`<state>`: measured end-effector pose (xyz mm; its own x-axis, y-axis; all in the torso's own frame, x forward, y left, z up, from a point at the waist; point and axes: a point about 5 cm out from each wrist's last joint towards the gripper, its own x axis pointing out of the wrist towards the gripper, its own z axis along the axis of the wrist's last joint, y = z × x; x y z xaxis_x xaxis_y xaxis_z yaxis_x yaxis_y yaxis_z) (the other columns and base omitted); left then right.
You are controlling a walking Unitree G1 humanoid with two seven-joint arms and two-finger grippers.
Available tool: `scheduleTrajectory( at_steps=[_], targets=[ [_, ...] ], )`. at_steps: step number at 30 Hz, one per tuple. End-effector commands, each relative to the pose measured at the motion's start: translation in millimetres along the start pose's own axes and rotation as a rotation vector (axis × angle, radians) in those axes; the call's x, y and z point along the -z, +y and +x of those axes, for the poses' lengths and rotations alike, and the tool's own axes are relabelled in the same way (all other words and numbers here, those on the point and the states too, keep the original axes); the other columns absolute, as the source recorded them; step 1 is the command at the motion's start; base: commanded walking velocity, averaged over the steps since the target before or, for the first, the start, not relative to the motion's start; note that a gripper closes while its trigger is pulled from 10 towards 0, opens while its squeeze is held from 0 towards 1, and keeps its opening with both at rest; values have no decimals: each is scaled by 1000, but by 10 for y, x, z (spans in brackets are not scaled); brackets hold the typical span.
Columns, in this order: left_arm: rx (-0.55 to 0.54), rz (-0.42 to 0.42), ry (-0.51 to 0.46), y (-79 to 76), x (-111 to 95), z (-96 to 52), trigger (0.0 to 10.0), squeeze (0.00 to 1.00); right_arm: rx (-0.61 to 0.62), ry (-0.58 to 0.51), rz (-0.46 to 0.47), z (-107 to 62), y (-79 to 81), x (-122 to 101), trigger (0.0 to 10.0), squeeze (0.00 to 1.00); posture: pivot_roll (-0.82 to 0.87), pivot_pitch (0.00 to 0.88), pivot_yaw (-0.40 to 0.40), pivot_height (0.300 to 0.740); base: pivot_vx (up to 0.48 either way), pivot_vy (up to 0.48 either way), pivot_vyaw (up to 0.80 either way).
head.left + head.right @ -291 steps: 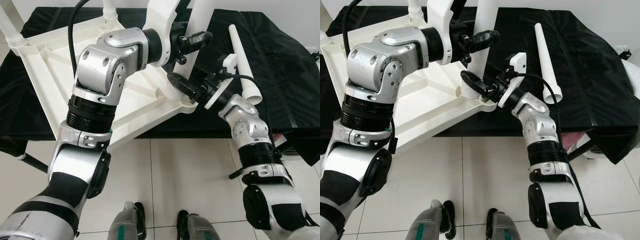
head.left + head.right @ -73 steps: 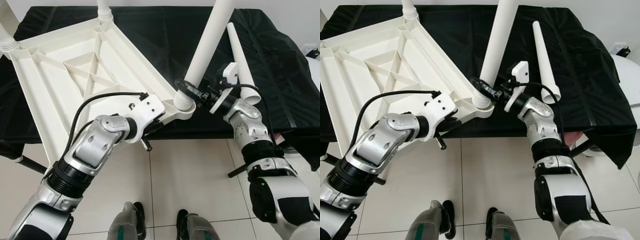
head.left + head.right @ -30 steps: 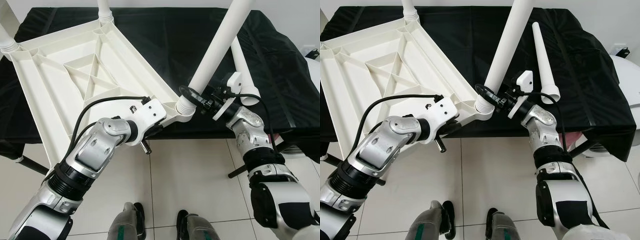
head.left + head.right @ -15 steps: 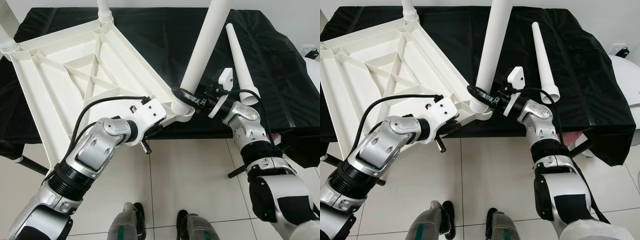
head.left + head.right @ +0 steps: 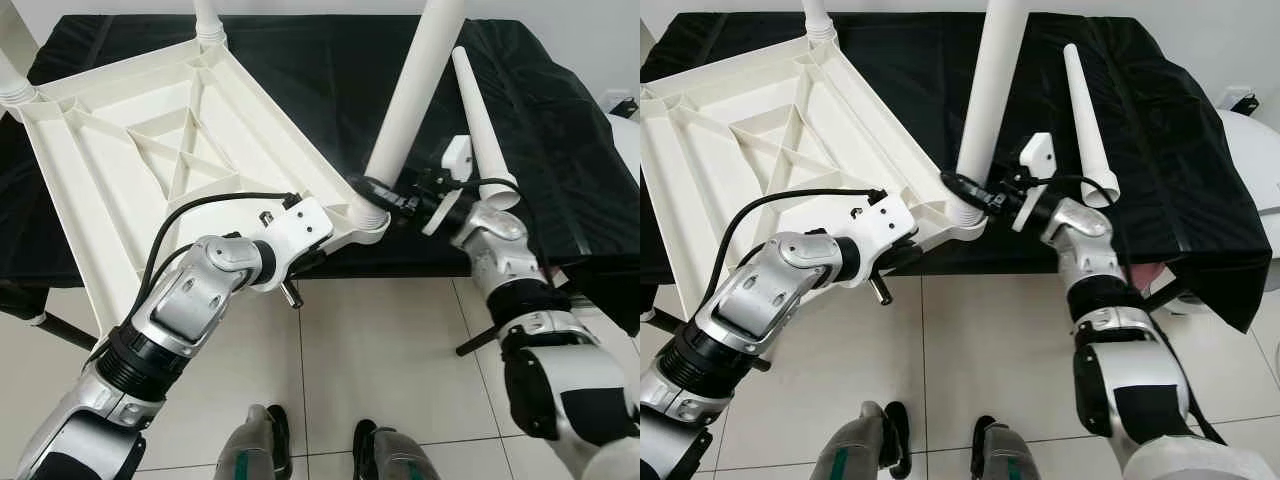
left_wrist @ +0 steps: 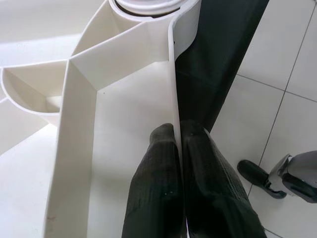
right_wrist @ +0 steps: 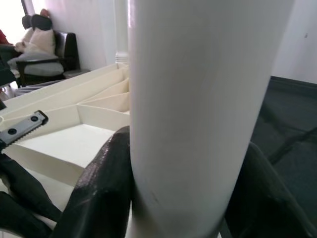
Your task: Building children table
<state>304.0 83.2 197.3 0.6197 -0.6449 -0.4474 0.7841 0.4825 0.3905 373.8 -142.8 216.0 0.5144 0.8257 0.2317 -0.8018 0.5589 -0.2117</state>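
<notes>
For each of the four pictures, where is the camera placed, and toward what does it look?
Left eye view: on the head, looking down at the upturned white plastic tabletop; both arms and feet show.
Right eye view: on the head, same scene; the loose white tapered leg lies on black cloth.
Left wrist view: along the left end effector, pinching the tabletop rim.
Right wrist view: along the right end effector, around the upright white leg.
Both wrist views share the tabletop.

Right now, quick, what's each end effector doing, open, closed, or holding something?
Left end effector: closed, pinching the rim of the upturned white tabletop near its corner.
Right end effector: closed around the white table leg just above the corner socket.
</notes>
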Motion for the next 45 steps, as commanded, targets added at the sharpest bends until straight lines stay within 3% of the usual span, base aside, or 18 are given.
scheduleTrajectory(
  at_steps=[1, 22, 45],
  targets=[
    [-56, 44, -19, 70, -91, -50, 10000, 0, 22, 50, 18, -68, -10, 100, 10000, 0, -23, 201, -12, 740, 0, 0, 0],
    [-87, 83, -4, 65, -102, -28, 10000, 0, -15, 48, 24, 3, 88, 160, 10000, 0, -19, 202, -11, 740, 0, 0, 0],
    [-113, 104, -8, 126, -139, -47, 10000, 0, 27, 54, 43, 54, 161, 223, 10000, 0, -27, 199, -2, 740, 0, 0, 0]
  ],
)
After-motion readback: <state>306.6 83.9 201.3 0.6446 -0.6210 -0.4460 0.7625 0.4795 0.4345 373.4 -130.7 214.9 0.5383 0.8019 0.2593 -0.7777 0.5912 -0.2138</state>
